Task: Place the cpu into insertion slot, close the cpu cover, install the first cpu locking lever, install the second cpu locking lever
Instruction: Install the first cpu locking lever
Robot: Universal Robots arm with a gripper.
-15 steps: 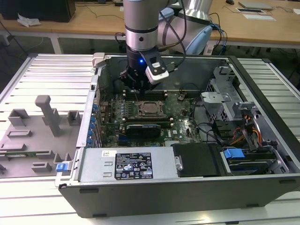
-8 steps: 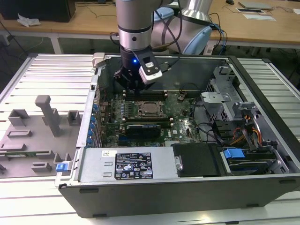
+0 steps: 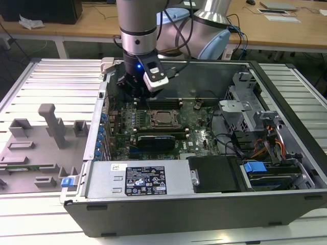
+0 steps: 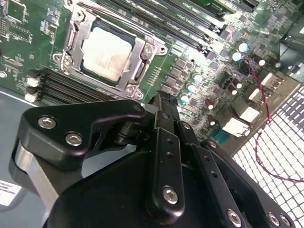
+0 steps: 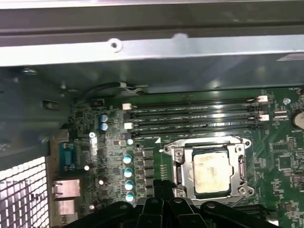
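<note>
End effector (image 3: 134, 88) hangs over the motherboard (image 3: 120, 127), fingers (image 5: 164, 187) pinched narrow, gripping nothing. To the exterior view's right of it, the cpu (image 3: 164, 117) sits in the insertion slot (image 5: 189, 171). The cpu cover (image 4: 140, 56) lies flat around it.

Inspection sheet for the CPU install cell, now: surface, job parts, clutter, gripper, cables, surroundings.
Surface: slatted metal table carrying an open computer case.
Job's things: cpu seated in the insertion slot; cpu cover down around it; whether the levers are latched cannot be told.
Clutter: grey fixture blocks at the exterior view's left of the case.
Gripper: gripper low over the motherboard, beside the slot; nothing seen held.
Cables: red wire at the board's edge; orange leads by the drive bay.
Surroundings: wooden desks behind.
</note>
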